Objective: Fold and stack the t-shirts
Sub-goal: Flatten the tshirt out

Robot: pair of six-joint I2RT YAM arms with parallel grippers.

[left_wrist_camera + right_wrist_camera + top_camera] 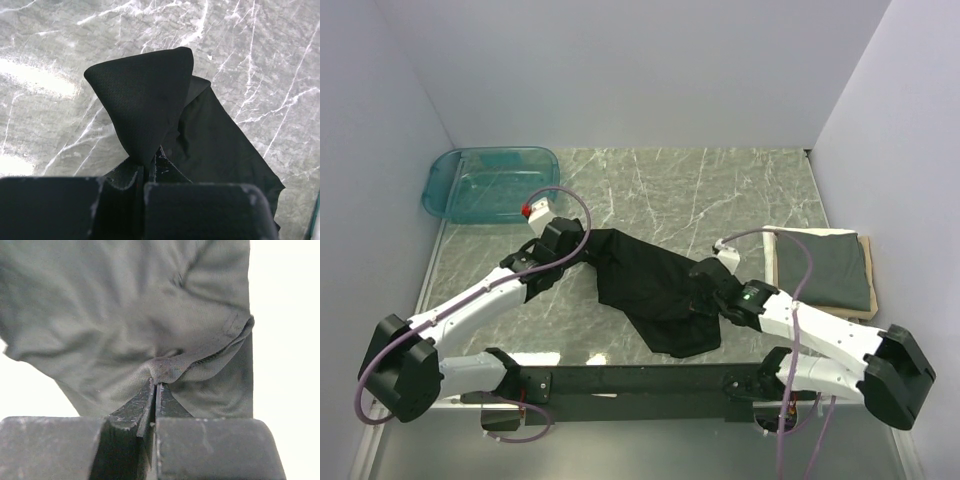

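Note:
The black t-shirt (pixel 655 290) hangs bunched and stretched between my two grippers over the middle of the marble table. My left gripper (pixel 582 245) is shut on its upper left end; in the left wrist view the gripper (pixel 147 167) pinches a pointed fold of the black cloth (pixel 145 105). My right gripper (pixel 705 283) is shut on the shirt's right side; in the right wrist view the gripper (pixel 155 382) pinches a hemmed edge of the cloth (pixel 125 315). The dark grey t-shirt (pixel 825 268) lies folded at the right.
The grey shirt rests on a flat tan board (pixel 840 312) by the right wall. A clear teal tub (pixel 490 183) stands at the back left. Bare marble (pixel 720 190) lies behind the shirt. A black bar (pixel 640 380) runs along the near edge.

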